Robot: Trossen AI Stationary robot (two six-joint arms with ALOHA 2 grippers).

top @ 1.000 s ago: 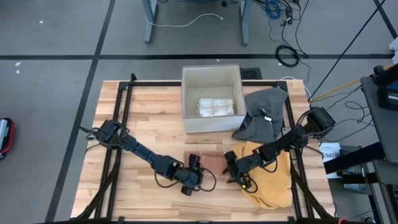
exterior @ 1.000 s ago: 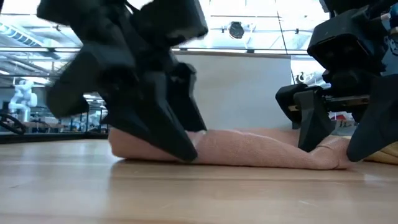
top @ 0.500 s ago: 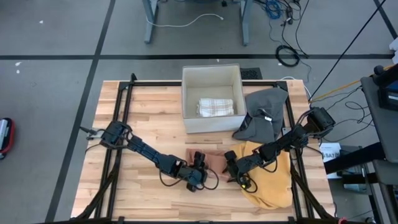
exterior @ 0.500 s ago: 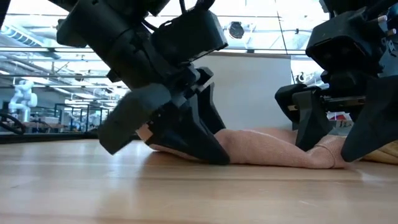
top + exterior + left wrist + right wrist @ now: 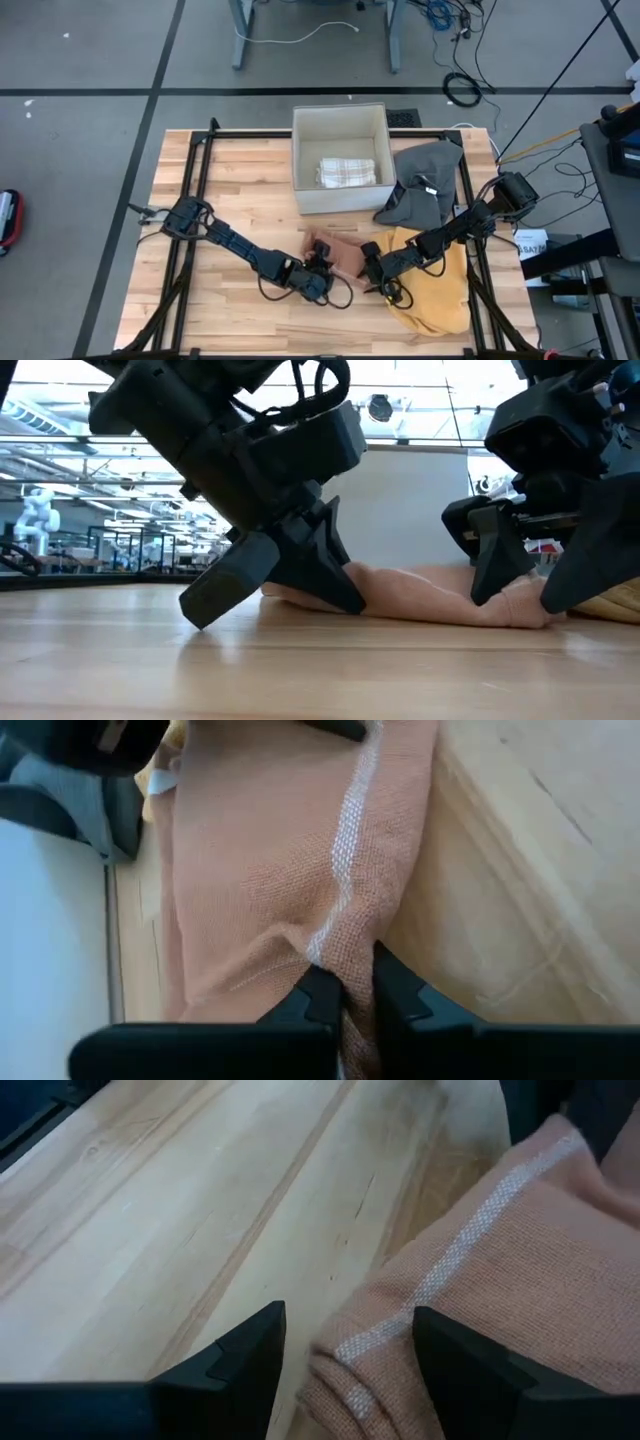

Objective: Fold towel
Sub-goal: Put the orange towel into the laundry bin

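A salmon-pink towel [image 5: 341,252] with a white stripe lies bunched on the wooden table [image 5: 250,190], between my two grippers. My left gripper [image 5: 322,268] is at the towel's left end and is shut on its edge. My right gripper [image 5: 370,268] stands open at the towel's right end. Its fingers [image 5: 245,1355] stand on either side of a folded, striped corner [image 5: 365,1345]. In the low view the towel [image 5: 420,600] rests on the tabletop between the two dark grippers. My left gripper pinches the towel's striped edge [image 5: 340,955] between its two fingers [image 5: 322,992], slanting down from the table's left. The cloth puckers into a fold at the fingertips and is raised a little there, and the rest of the towel lies on the table. My right gripper: I cannot tell whether its fingers touch the towel's corner.
A white box [image 5: 340,150] holding a folded checked cloth [image 5: 346,172] stands at the far middle. A grey cloth [image 5: 425,185] lies to its right, and a yellow cloth [image 5: 435,290] lies under my right arm. A black frame [image 5: 195,200] runs along the table's sides.
My left gripper has gone toward the table's right edge and down to the towel's left end, has rolled at the wrist, and has shut on the striped edge. That end of the towel has bunched toward the right, while its right end has stayed put.
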